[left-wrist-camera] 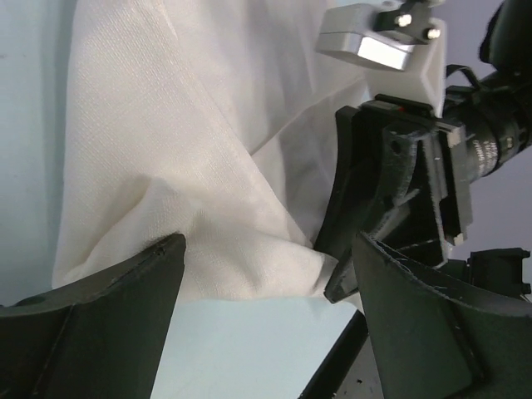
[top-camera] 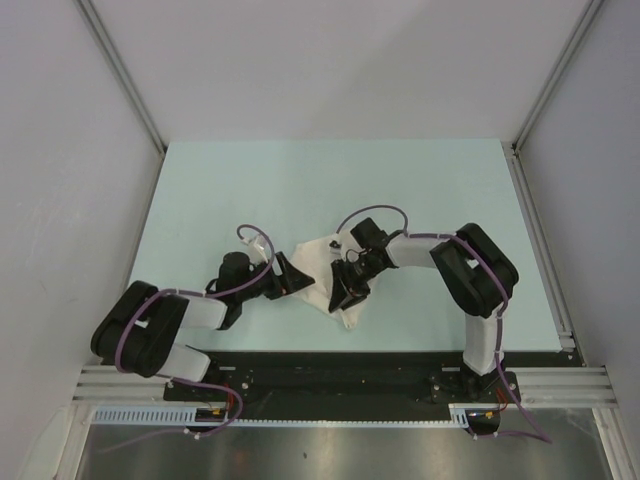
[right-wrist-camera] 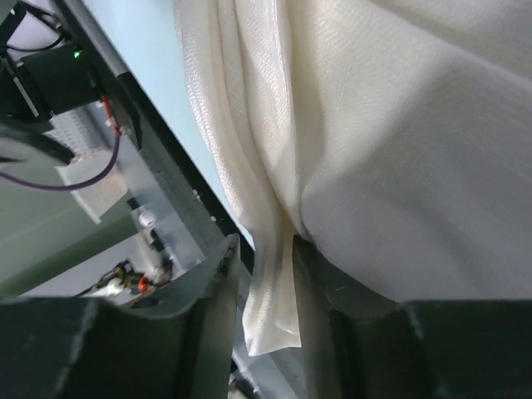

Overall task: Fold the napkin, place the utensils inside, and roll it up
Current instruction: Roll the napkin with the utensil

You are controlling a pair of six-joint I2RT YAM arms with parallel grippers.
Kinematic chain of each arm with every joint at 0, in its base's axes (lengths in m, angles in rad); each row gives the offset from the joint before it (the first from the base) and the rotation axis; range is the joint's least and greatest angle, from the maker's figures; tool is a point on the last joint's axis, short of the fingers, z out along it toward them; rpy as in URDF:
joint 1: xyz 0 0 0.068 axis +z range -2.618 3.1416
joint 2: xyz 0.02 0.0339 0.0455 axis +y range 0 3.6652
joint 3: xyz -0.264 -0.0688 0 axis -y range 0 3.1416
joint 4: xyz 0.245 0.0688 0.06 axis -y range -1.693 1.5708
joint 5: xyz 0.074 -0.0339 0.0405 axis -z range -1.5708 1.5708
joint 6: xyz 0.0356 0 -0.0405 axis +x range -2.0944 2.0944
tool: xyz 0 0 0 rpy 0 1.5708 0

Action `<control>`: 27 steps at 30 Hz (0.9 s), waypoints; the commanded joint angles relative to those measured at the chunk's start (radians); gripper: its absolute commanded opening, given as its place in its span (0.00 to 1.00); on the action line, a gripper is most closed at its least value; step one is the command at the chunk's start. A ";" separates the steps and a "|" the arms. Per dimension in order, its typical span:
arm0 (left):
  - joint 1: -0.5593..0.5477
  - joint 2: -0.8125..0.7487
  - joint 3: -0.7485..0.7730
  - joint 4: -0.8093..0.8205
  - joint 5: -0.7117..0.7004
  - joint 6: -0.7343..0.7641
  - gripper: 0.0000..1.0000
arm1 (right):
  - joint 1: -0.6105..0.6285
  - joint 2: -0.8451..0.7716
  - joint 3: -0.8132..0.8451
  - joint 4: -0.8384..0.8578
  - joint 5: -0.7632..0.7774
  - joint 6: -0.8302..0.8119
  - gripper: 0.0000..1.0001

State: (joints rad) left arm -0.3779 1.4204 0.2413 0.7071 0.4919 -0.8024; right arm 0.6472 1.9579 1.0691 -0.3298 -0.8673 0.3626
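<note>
One napkin (top-camera: 318, 262), cream-white and bunched into soft folds, sits near the centre of the top view, a touch below the middle, right between your two arms. Its lowest corner pokes down toward the black rail (top-camera: 330, 365) at the near edge of the table (top-camera: 250, 190) and ends close to it without touching. In the right wrist view the cloth's left edge runs diagonally down the frame, with that rail just beside it.

Your right gripper (right-wrist-camera: 266, 258) is over the lower right part of the cloth. Its jaws are parted only a little, with a narrow hanging fold between them. The fold touches the finger on the right of that frame and there's a dark sliver of gap on the other side, so it isn't squeezed.

Your left gripper (left-wrist-camera: 270, 258) comes in from the left of the top view, jaws wide apart, holding nothing. The napkin's lower edge lies across the gap, with one fingertip right at the hem.

Room-wise, pale green tabletop shows all around, widest toward the top of the frame, then left and right up to the grey walls (top-camera: 60, 150).
</note>
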 commanded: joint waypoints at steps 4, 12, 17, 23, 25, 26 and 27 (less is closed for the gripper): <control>0.000 0.095 -0.020 -0.061 -0.101 0.043 0.89 | 0.009 -0.189 -0.049 -0.038 0.158 -0.102 0.51; 0.000 0.097 -0.036 -0.070 -0.131 0.028 0.89 | 0.126 -0.393 -0.176 0.029 0.416 -0.139 0.59; 0.000 0.094 -0.037 -0.087 -0.141 0.028 0.88 | 0.230 -0.464 -0.204 0.043 0.612 -0.149 0.64; 0.000 0.081 -0.042 -0.101 -0.145 0.029 0.88 | 0.249 -0.423 -0.213 0.035 0.646 -0.155 0.60; 0.000 0.071 -0.043 -0.112 -0.150 0.031 0.88 | 0.249 -0.406 -0.207 0.038 0.637 -0.162 0.49; 0.000 0.065 -0.043 -0.116 -0.150 0.032 0.89 | 0.249 -0.389 -0.207 0.038 0.642 -0.165 0.44; 0.000 0.058 -0.043 -0.120 -0.151 0.034 0.88 | 0.249 -0.383 -0.204 0.034 0.645 -0.165 0.38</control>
State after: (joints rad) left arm -0.3824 1.4654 0.2409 0.7700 0.4713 -0.8135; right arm 0.8921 1.5414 0.8635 -0.3145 -0.2661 0.2165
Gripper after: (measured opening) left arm 0.882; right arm 0.466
